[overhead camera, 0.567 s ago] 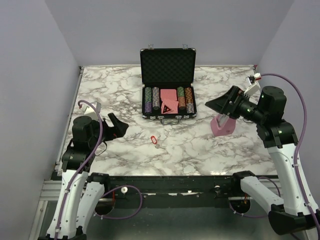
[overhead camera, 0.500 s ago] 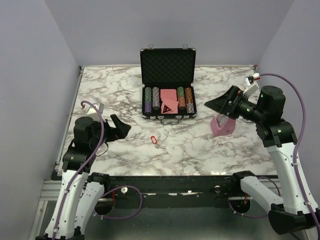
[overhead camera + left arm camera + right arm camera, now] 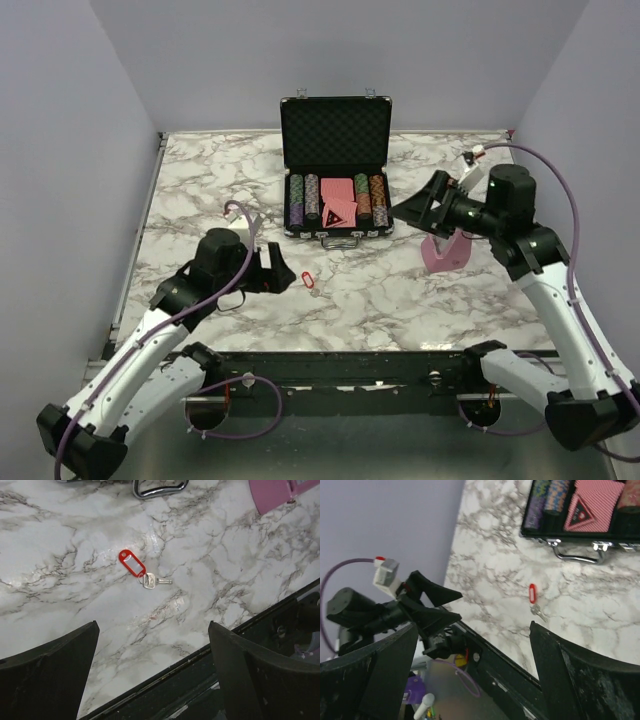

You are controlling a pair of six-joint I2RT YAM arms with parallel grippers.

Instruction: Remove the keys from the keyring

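The red oval keyring (image 3: 308, 280) lies flat on the marble table in front of the open case, with a small silvery key (image 3: 315, 292) attached at its near end. Both show in the left wrist view, the keyring (image 3: 132, 562) and the key (image 3: 152, 582), and in the right wrist view, the keyring (image 3: 533, 593) and the key (image 3: 537, 611). My left gripper (image 3: 285, 275) is open and empty, just left of the keyring. In its own view the left gripper (image 3: 152, 630) sits short of the keyring. My right gripper (image 3: 405, 207) is open and empty, raised right of the case; in its own view it (image 3: 473, 627) points toward the keyring.
An open black case (image 3: 336, 130) with poker chips and pink cards stands at the back centre, its silver handle (image 3: 338, 240) facing the keyring. A pink object (image 3: 445, 252) lies on the table below the right arm. The table's front edge (image 3: 200, 652) is close in front of the keyring.
My left arm has swung right and forward, bringing its open gripper close beside the keyring. My right arm has shifted a little to the left. The keyring and key have not moved.
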